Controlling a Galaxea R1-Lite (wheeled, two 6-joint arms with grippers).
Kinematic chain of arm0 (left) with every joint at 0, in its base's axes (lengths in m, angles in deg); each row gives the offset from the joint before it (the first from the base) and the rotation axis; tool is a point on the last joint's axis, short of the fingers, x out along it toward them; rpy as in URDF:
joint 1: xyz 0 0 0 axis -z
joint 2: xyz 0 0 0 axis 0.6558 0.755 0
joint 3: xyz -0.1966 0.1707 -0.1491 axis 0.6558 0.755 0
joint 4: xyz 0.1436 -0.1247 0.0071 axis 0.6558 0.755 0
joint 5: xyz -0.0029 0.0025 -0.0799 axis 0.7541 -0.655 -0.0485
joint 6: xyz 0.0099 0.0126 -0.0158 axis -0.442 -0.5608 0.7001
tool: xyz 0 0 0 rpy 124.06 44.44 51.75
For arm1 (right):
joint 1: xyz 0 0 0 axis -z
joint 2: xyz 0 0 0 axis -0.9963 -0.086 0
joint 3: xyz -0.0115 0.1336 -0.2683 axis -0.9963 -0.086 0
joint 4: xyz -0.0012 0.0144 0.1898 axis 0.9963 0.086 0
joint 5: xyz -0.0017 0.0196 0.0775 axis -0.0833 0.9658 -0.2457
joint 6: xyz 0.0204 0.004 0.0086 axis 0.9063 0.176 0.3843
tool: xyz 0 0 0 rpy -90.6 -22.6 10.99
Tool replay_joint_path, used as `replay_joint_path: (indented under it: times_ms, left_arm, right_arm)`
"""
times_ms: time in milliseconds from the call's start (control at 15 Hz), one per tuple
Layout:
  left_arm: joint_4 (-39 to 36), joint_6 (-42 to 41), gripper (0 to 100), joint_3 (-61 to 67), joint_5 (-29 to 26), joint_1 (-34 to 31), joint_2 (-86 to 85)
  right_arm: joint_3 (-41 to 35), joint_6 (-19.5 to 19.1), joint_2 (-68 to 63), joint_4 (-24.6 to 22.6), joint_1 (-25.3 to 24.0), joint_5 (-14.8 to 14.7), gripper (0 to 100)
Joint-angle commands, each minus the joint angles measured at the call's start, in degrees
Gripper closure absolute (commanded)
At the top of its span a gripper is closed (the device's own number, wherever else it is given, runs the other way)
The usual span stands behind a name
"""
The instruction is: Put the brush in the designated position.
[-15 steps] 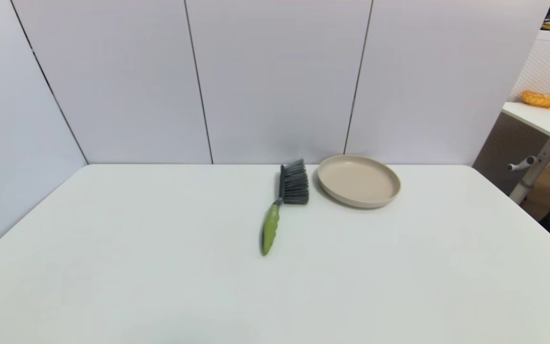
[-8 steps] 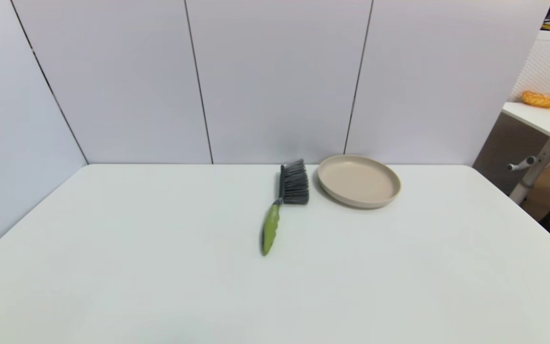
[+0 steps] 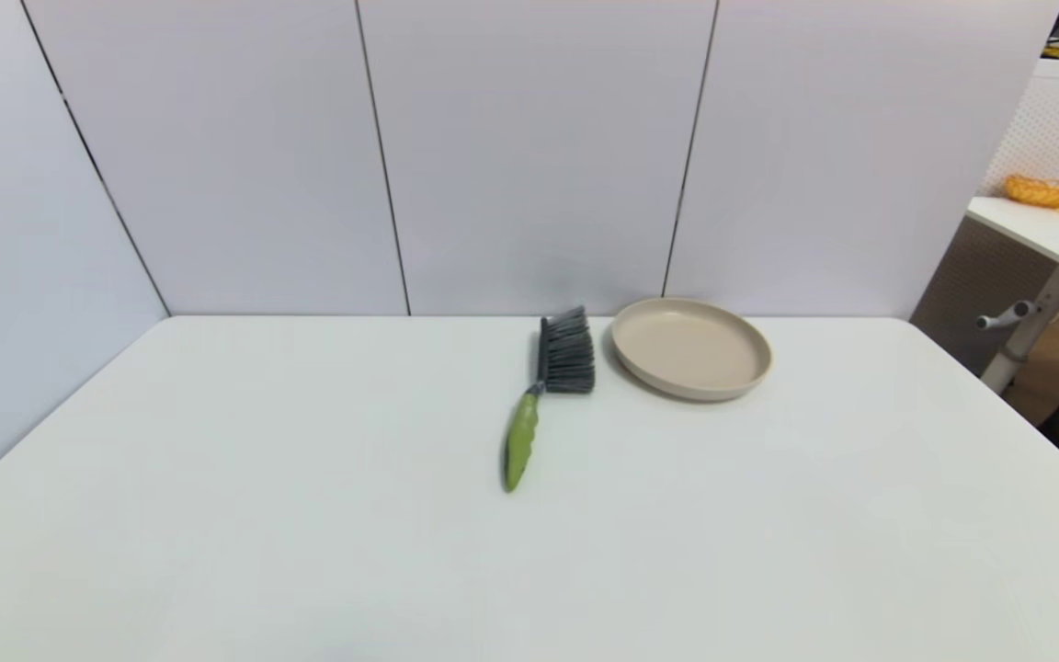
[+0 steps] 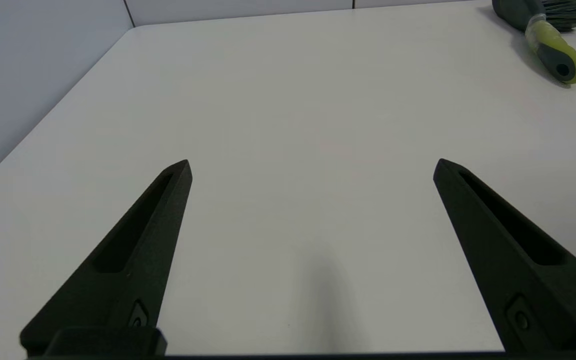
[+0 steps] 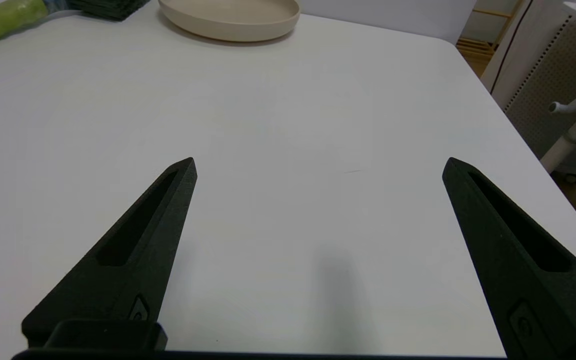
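The brush (image 3: 543, 391) lies flat on the white table (image 3: 309, 515) near the back middle, its dark bristles toward the wall and its green handle pointing toward me. It also shows far off in the left wrist view as the brush (image 4: 550, 37), and its handle and part of its bristles show in the right wrist view (image 5: 3, 20). My left gripper (image 4: 312, 167) hangs open over bare tabletop, well short and left of the brush. My right gripper (image 5: 320, 165) is open too, over bare tabletop nearer me than the plate. Neither arm appears in the head view. The designated position carries no mark.
A beige plate (image 3: 690, 348) sits just right of the brush's bristles, also seen as the plate (image 5: 230, 17) from the right wrist. Grey wall panels close the back and left. Beyond the table's right edge stand a second table (image 3: 1040, 230) and boxes.
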Motion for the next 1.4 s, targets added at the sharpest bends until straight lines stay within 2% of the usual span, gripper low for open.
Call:
replay_joint_path:
  times_ms: [67, 1400]
  left_arm:
    - [0.02, 0.57, 0, 0.07, 0.43, 0.00, 0.00]
    - [0.02, 0.57, 0, 0.07, 0.43, 0.00, 0.00]
  right_arm:
    - [-0.09, -0.07, -0.07, -0.02, -0.01, 0.03, 0]
    - [-0.09, 1.08, -0.07, -0.02, -0.01, -0.41, 0]
